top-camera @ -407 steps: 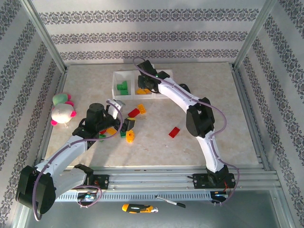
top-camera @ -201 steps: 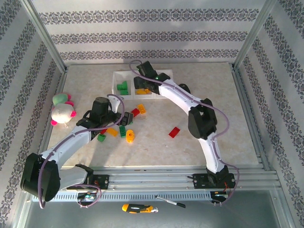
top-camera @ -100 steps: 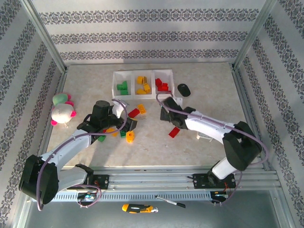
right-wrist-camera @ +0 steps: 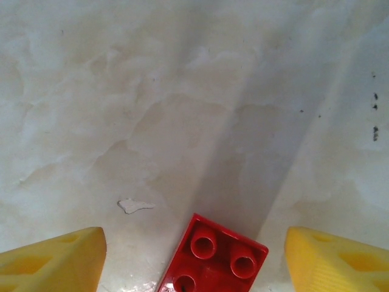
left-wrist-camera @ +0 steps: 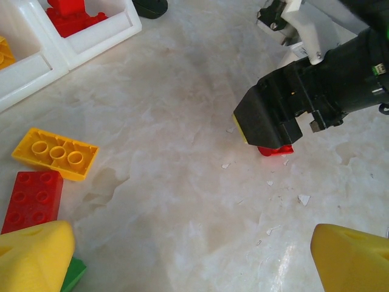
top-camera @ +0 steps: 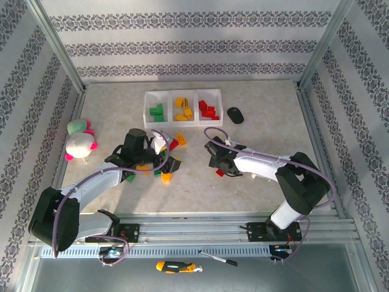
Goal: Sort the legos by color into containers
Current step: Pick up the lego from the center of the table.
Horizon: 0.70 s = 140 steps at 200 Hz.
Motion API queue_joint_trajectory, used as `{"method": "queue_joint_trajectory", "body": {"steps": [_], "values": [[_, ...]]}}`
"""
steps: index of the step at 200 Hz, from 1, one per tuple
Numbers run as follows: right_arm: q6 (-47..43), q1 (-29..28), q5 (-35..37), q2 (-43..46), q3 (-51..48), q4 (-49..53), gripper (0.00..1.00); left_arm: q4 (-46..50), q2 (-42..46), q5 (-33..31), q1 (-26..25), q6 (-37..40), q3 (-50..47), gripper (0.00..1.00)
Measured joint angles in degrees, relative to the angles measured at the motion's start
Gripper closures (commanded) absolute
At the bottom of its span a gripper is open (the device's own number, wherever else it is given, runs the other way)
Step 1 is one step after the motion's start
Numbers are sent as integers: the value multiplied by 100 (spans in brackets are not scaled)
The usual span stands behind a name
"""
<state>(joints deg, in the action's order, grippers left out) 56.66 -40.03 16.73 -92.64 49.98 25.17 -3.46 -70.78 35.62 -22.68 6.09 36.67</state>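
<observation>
The white three-compartment tray (top-camera: 182, 92) holds green, yellow and red legos, one colour per compartment. A loose red brick (right-wrist-camera: 213, 258) lies flat on the table between my right gripper's (right-wrist-camera: 194, 264) yellow fingertips (right-wrist-camera: 51, 261), with a gap on each side; the gripper is open. From above, that right gripper (top-camera: 219, 164) hovers low over the red brick (top-camera: 219, 173). My left gripper (top-camera: 167, 155) is wide open over bare table, nothing between its fingertips (left-wrist-camera: 33, 255). Near it lie a yellow brick (left-wrist-camera: 55, 153), another red brick (left-wrist-camera: 30, 201) and a green one (left-wrist-camera: 73, 274).
More loose legos sit under the left arm: orange (top-camera: 166, 176), green (top-camera: 129, 177), yellow (top-camera: 143, 167). A plush toy (top-camera: 79, 141) lies at the left edge. A black mouse (top-camera: 234, 114) rests right of the tray. Metal rails border the table.
My right arm pulled back from the tray to the table's middle and came down around the red brick. My left gripper drifted slightly right, still open.
</observation>
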Motion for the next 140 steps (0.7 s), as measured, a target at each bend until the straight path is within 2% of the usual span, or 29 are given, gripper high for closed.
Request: {"method": "queue_joint_trajectory", "body": {"steps": [109, 140], "values": [[201, 15, -262, -391, 267, 275, 69, -2, 44, 0, -22, 105, 0, 1], [166, 17, -245, -389, 391, 393, 76, -7, 44, 0, -22, 105, 0, 1]]}}
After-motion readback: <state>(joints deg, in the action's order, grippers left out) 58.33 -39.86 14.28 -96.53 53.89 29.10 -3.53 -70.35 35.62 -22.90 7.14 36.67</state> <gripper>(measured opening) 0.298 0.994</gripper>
